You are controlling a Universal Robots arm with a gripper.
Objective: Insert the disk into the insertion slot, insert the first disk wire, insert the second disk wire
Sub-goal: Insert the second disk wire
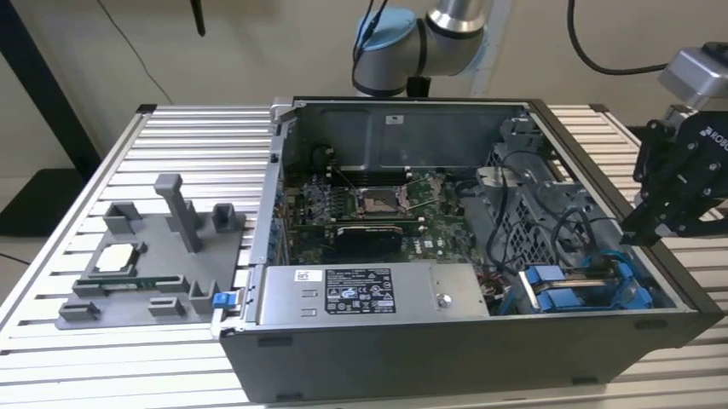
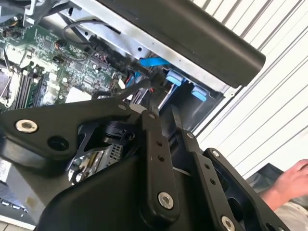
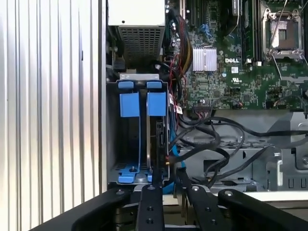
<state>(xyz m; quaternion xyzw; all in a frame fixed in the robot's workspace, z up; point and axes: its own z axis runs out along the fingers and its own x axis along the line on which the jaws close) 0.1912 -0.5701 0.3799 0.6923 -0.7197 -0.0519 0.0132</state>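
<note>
Robotics lab bench — slatted aluminium table (image 1: 182, 128), opened computer case (image 1: 455, 341), grey parts fixture (image 1: 148, 281), robot arm (image 1: 438, 34)

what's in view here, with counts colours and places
table: one, silver slats, under everything
computer case: one, grey, open, on the table
motherboard: one, green, inside the case
power supply box: one, grey, white label, inside the case
drive bay: one, grey with blue rails, inside the case
cables: several, black, beside the drive bay
tray: one, grey, exterior view's left of the case
chip: one, silver, on the tray
hand: one, person's, near the table
arm: one, silver and blue, beyond the case
pincer: one, black, above the drive bay
</note>
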